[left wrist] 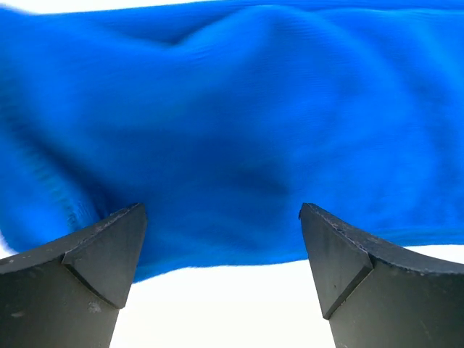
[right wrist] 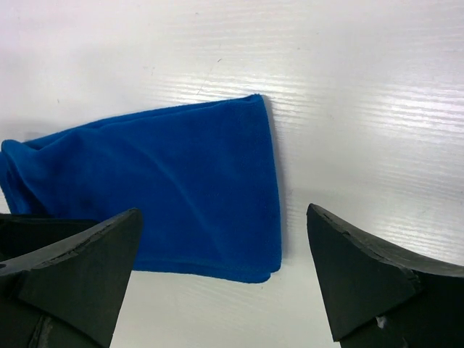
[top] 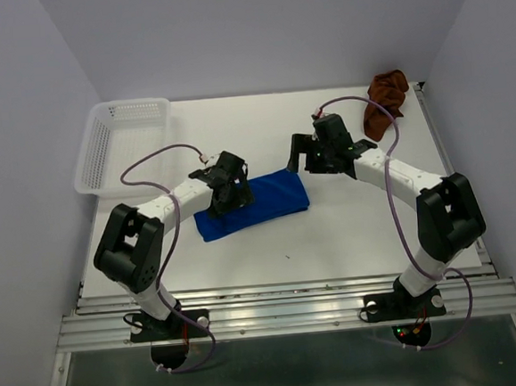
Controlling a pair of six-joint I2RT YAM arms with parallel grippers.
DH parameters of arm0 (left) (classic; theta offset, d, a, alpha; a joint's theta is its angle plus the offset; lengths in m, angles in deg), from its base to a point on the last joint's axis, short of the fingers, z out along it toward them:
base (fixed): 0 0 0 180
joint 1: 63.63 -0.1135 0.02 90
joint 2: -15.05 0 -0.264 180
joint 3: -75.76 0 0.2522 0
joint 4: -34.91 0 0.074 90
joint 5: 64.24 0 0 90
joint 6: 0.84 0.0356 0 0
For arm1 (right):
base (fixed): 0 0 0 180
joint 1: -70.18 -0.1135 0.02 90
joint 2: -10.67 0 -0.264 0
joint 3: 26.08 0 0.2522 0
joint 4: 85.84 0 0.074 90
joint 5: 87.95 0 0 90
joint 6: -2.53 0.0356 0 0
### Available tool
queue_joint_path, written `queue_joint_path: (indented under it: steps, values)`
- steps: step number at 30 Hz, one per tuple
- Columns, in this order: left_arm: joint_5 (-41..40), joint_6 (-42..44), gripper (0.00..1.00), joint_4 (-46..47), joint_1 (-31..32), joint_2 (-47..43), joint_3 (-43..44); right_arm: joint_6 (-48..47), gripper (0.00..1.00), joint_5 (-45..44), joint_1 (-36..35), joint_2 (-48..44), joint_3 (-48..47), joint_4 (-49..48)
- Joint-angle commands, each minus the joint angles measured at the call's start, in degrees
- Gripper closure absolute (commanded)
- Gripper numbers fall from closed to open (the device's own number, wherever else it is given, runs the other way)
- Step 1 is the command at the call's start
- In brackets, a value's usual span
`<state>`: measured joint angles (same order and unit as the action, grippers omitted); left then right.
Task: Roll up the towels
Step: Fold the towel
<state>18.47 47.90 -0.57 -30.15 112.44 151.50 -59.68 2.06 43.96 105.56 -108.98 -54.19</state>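
From the top view, my left pincer (top: 227,191) hangs over the left half of the blue towel (top: 272,201). The white basket (top: 90,166) sits well off to its left at the far table (top: 351,239) edge. My right pincer (top: 313,157) sits just beyond the towel's right end. The rust-brown towel (top: 387,102) lies crumpled well behind it, at the far right corner. Nothing stands between either pincer and the blue towel. That towel is a thick oblong lying slanted, and I cannot tell whether it is folded or loosely rolled.

In the left wrist view, both fingers (left wrist: 94,254) stand wide apart and hold nothing. The blue cloth fills everything just ahead of the tips, soft, creased and blurred. A strip of white table shows between the fingers.

In the right wrist view, the fingers are spread wide here too, with nothing gripped. The blue towel lies ahead and left of the gap, with its neat right edge between the 2 tips. The left tip covers some of its near left part. Bare table lies ahead of the right tip.
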Motion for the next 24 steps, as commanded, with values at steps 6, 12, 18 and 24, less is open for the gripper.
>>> queue_joint_path:
  steps: [6,12,18,24]
  values:
    - [-9.32,-5.59,0.01,-6.85,-2.18,-11.77,-7.21,-7.92,0.00,9.74,-1.20,3.46,-2.40,-4.35]
    - [-7.22,-4.89,0.01,-4.48,-6.14,-12.66,-13.01,-10.91,0.00,12.02,-5.24,7.41,-7.22,-4.62]
    - [-6.33,-4.54,0.01,-2.63,-7.28,-12.48,-16.09,-13.81,0.00,16.51,-5.25,12.32,-11.53,-4.18]
    - [-5.63,-5.15,0.01,-5.26,-7.37,-17.21,-13.38,-13.12,0.00,16.26,-5.25,17.07,-14.08,-3.56]
